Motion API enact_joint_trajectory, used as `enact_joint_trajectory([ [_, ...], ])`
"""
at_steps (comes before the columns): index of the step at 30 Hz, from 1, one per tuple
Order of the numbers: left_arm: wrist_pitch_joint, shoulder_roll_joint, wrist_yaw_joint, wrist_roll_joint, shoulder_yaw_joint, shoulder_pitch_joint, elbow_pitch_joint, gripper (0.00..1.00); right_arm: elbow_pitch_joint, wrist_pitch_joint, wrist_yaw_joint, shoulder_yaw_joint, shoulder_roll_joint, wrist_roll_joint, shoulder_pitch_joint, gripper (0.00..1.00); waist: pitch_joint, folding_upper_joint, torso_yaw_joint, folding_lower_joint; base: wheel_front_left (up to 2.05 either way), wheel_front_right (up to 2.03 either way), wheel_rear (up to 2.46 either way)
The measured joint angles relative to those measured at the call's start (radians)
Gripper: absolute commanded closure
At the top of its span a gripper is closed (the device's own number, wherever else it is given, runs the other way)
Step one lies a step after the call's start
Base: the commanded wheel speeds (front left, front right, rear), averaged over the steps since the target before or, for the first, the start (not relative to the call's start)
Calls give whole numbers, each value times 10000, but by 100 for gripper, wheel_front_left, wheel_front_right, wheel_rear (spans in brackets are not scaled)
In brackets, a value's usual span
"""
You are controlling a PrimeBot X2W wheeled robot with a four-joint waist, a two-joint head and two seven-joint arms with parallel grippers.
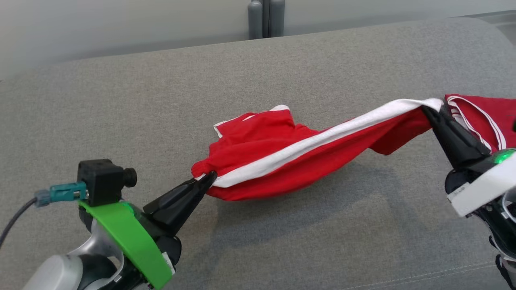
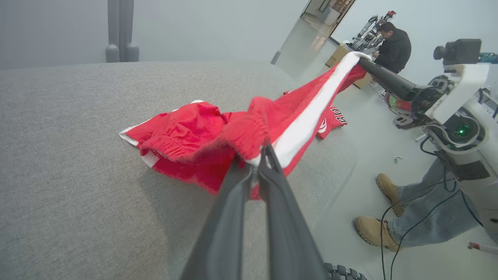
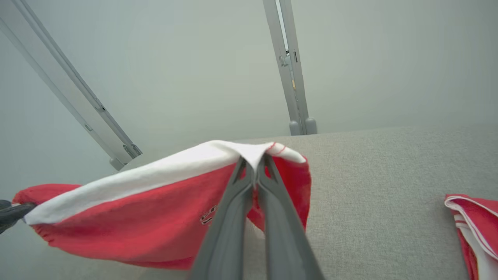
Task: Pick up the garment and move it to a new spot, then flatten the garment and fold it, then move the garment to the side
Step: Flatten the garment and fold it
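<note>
The garment [image 1: 282, 161] is a pair of red shorts with a white side stripe, stretched between my two grippers above the grey cushioned surface [image 1: 121, 100]. My left gripper [image 1: 209, 177] is shut on its gathered waistband end at the left. My right gripper [image 1: 427, 108] is shut on the white-striped end at the right, held higher. The middle sags, and a bunched part hangs over the surface. In the left wrist view my own fingers [image 2: 258, 155] pinch the red waistband [image 2: 249, 132]. The right wrist view has the fingers [image 3: 255, 161] closed on the white edge [image 3: 218, 153].
A second red garment with white trim [image 1: 483, 117] lies at the surface's right end. Grey posts [image 1: 266, 18] stand behind the far edge. A person's tan boots [image 2: 373, 229] are on the floor to the right, beside cables. Another person [image 2: 395, 46] is far back.
</note>
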Motion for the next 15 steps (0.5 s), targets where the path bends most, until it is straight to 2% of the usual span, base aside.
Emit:
enact_joint_trajectory([
  [3,504,364,416,-608,441,64,-1369,100,-1486,401,0,-823,81,779,324,100,10,0,-164,0,0,0,0],
  [7,1191,748,849,-767,903,-774,-1778,100,-2161,968,-2,-1057,128,1223,-109,100,327,0,-286,0,0,0,0],
  [10,1653,963,1106,-755,1315,-2094,-1417,100,-2054,1248,-2,-978,211,1214,-1235,100,730,0,-360,0,0,0,0],
  [13,2142,991,1340,-690,1544,-3722,-439,100,-1313,1321,0,-740,598,1191,-2957,100,1259,0,-416,0,0,0,0],
  [15,2564,1032,1319,-495,1432,-4870,326,100,-562,1348,-2,-570,1099,1365,-4251,100,1656,0,-445,2,0,0,0],
])
